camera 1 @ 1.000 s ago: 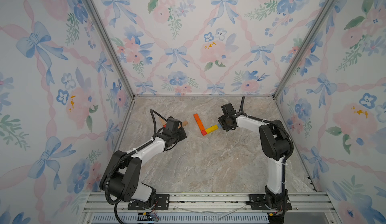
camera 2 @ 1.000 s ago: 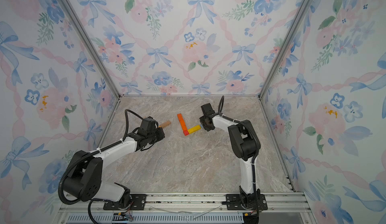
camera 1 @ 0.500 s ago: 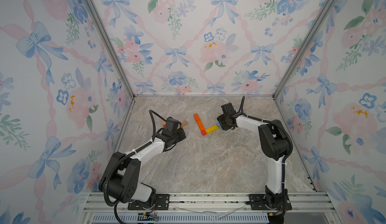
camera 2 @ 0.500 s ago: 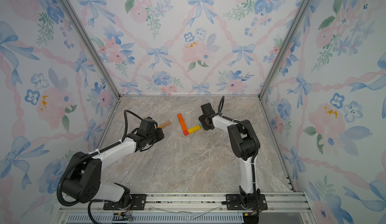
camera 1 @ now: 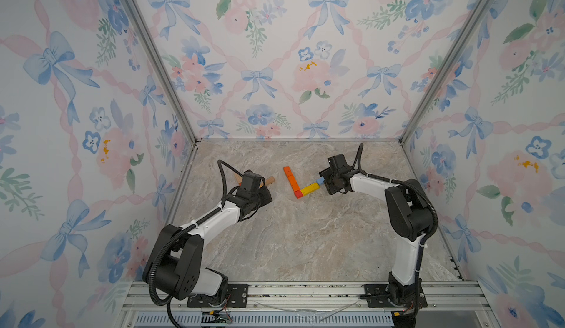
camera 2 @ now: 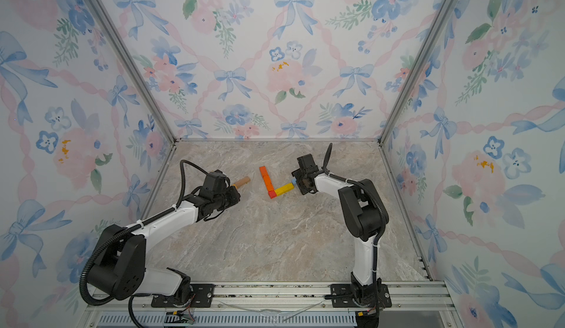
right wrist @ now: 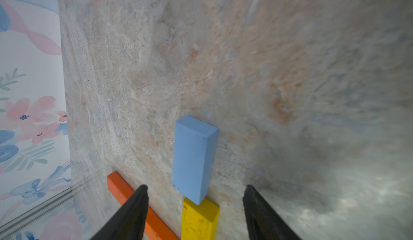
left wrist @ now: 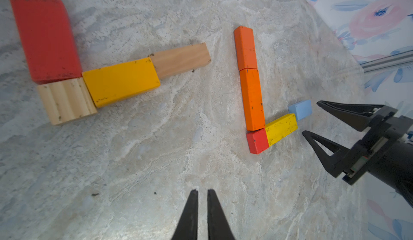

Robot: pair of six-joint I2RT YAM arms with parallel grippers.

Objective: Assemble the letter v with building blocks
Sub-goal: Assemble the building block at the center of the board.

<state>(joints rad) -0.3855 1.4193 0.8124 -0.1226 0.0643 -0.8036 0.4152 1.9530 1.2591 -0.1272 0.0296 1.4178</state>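
Marble tabletop (camera 1: pixel 305 234) fills the lower middle of both top views.

Building blocks, two groups:
- Loose group sits left of centre in the top views, mostly hidden under the left wrist, with a natural wood bar (camera 1: pixel 270 180) poking out on one side and bits of red block and another wood piece on the other. The left wrist view shows it in full: big red block (left wrist: pixel 44 39), amber-yellow block (left wrist: pixel 121 81), squarish pale wood block (left wrist: pixel 67 100) and the wood bar, all flat and touching in a bent chain. One more wood piece is cut off at the frame edge.
- Built figure sits at frame centre. Two orange bars (camera 1: pixel 290 178) lie end to end in one line, running down to a small red square (camera 1: pixel 298 194). A yellow bar (camera 1: pixel 309 188) goes off from the red square up to the right. A light blue block (right wrist: pixel 193 158) lies flat at the yellow bar's far end, touching at a corner and a bit out of line. The whole reads as an L or a lopsided V.

Left arm (camera 1: pixel 214 216): base at lower left, forearm slanting up toward centre, wrist low over the loose group. Right arm (camera 1: pixel 376 186): base at lower right, elbow raised at right, forearm reaching left toward the blue block.

Right gripper (right wrist: pixel 196 186): jaws wide, straddling the blue-yellow joint without touching either block, nothing held. Left gripper (left wrist: pixel 202 190): narrow, just a thin slit between the fingers, nothing in it, over bare marble and aimed toward the built figure.
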